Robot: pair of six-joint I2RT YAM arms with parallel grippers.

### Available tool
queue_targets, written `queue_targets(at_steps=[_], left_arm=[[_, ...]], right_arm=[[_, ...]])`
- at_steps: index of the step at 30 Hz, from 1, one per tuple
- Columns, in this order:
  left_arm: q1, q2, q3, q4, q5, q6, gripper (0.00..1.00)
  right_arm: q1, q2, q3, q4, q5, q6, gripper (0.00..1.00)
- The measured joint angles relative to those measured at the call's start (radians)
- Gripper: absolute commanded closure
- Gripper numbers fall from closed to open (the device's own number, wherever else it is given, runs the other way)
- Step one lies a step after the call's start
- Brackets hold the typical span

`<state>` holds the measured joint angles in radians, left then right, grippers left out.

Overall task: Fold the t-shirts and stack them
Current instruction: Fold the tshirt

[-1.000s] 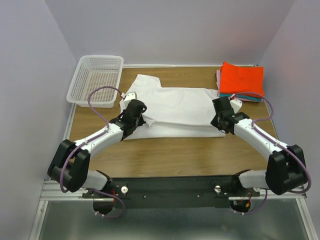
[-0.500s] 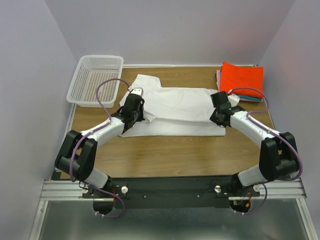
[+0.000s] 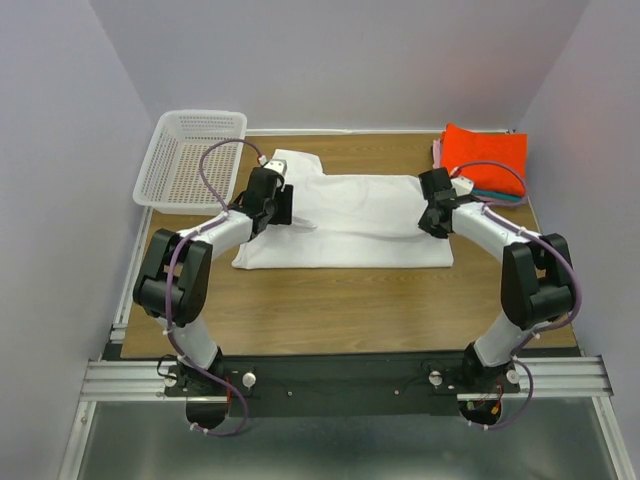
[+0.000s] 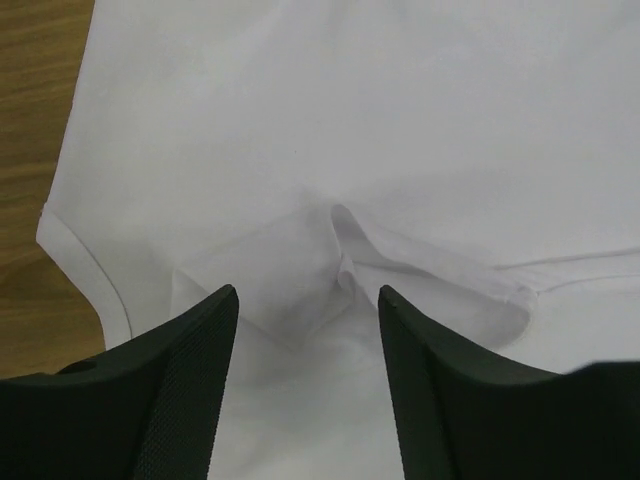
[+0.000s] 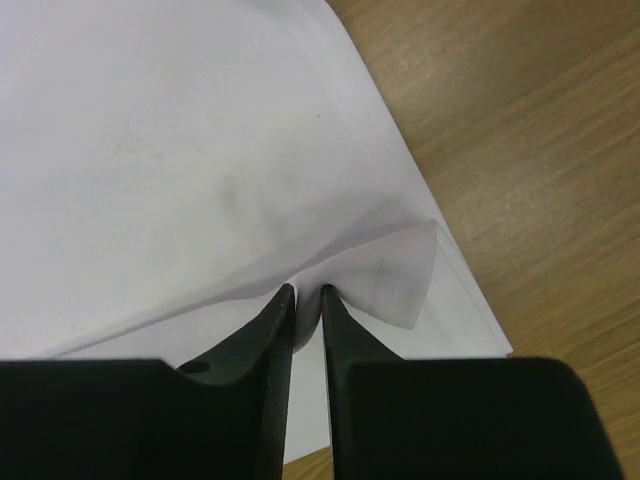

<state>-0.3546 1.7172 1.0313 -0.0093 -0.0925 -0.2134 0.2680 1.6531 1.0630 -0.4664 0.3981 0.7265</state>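
Observation:
The white t-shirt point(image 3: 350, 215) lies folded into a long band across the middle of the table, one sleeve at its far left. My left gripper point(image 3: 283, 205) hovers over the shirt's left end, jaws open; in the left wrist view a small crumpled fold point(image 4: 345, 260) sits just ahead of the left gripper point(image 4: 308, 295), with nothing between the fingers. My right gripper point(image 3: 430, 222) is at the shirt's right end. In the right wrist view the right gripper point(image 5: 308, 290) stands almost closed, a tented ridge of the white cloth point(image 5: 380, 270) pinched at its tips.
A stack of folded t-shirts, orange-red on top point(image 3: 485, 160) with teal and pink edges below, sits at the back right corner. A white mesh basket point(image 3: 190, 160) stands at the back left. Bare wooden table point(image 3: 350, 300) lies between the shirt and the arm bases.
Both arms carried the shirt's near edge toward the back, folding it over into a narrower band. The left jaws have opened and let go; the right jaws have parted slightly.

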Motion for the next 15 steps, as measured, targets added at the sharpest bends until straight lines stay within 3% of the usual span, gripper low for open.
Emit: queue_targets(at_steps=[1,2,3,4,6,8,12,14,15], left_arm=[[0.007,0.008,0.006,-0.002,0.001,0.000,0.27],[0.013,0.012,0.012,-0.008,0.001,-0.001,0.26],[0.015,0.013,0.014,-0.014,0.001,-0.001,0.25],[0.021,0.013,0.022,-0.025,0.000,-0.005,0.24],[0.025,0.013,0.029,-0.027,0.000,-0.014,0.21],[0.027,0.008,0.029,-0.033,0.000,-0.027,0.20],[0.027,-0.040,0.003,-0.042,0.002,-0.068,0.16],[0.027,-0.098,-0.029,-0.040,0.008,-0.093,0.03],[0.027,-0.132,-0.051,-0.037,0.014,-0.106,0.02]], right_arm=[[-0.002,0.009,0.009,0.001,0.000,-0.007,0.63],[-0.002,0.028,0.029,0.001,0.000,-0.017,0.42],[-0.002,0.038,0.042,0.001,0.000,-0.026,0.35],[-0.003,0.053,0.060,0.003,-0.001,-0.038,0.22],[-0.003,0.079,0.093,0.006,0.001,-0.053,0.16],[-0.003,0.087,0.109,0.008,0.001,-0.073,0.00],[-0.003,0.069,0.113,0.009,-0.016,-0.103,0.00],[-0.004,0.035,0.100,0.011,-0.045,-0.113,0.00],[-0.004,0.010,0.087,0.014,-0.065,-0.119,0.00]])
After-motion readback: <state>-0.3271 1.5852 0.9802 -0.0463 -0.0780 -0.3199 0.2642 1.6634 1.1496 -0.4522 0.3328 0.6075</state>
